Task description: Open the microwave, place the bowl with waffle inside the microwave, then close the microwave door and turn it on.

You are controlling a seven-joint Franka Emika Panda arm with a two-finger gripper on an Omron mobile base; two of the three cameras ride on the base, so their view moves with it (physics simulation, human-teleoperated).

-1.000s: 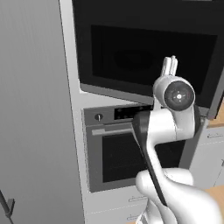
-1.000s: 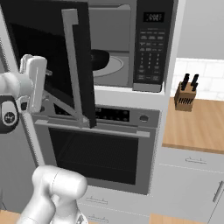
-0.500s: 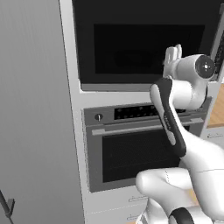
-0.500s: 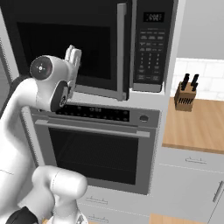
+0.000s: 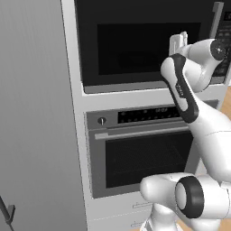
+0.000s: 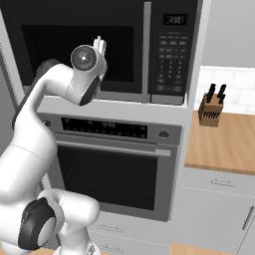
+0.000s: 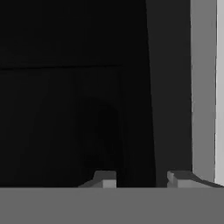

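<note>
The microwave [image 6: 172, 55] is built in above the oven. Its black door [image 5: 135, 45] lies flush and closed, and the grey vertical handle [image 6: 147, 50] stands beside the keypad strip [image 5: 224, 31]. My gripper [image 5: 178, 41] is raised right in front of the dark window near the door's handle side, also seen from the right base [image 6: 100, 44]. In the hand view the gripper [image 7: 142, 179] faces the dark glass, its two tips apart with nothing between them. The bowl is hidden.
A steel wall oven [image 5: 144, 153] with a horizontal handle sits directly below the microwave. To the right, a knife block [image 6: 210, 110] stands on a wooden counter [image 6: 224, 144]. A tall grey cabinet panel [image 5: 36, 113] fills the left side.
The microwave door, wide open a second ago, has swung shut. My arm followed it across toward the handle side, and the fingers have drawn closer together.
</note>
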